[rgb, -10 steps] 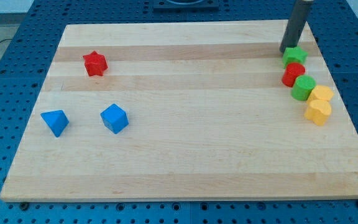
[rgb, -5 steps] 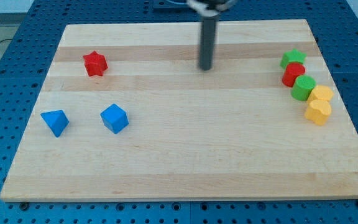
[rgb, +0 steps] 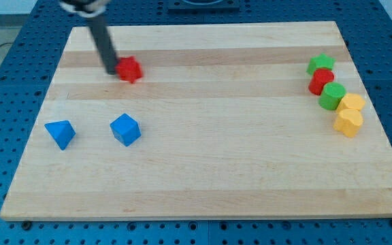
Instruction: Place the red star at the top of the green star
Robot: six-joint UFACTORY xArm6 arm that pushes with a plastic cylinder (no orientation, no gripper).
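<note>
Red star (rgb: 130, 69) sits up in the view's top-left part of the wooden board (rgb: 203, 170), with my tip (rgb: 111, 71) right against its left side, touching I think, though it's a bit blurry. No gripper here, just the rod. Green star (rgb: 321, 64) is well apart, far right, heading a cluster of blocks.

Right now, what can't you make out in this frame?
- Camera view: the rod above my tip is cut off by the view's top and motion-blurred.
- Whether the tip touches the red star: blurred.
- Green star and red block overlap; the red block's shape is unclear.
</note>
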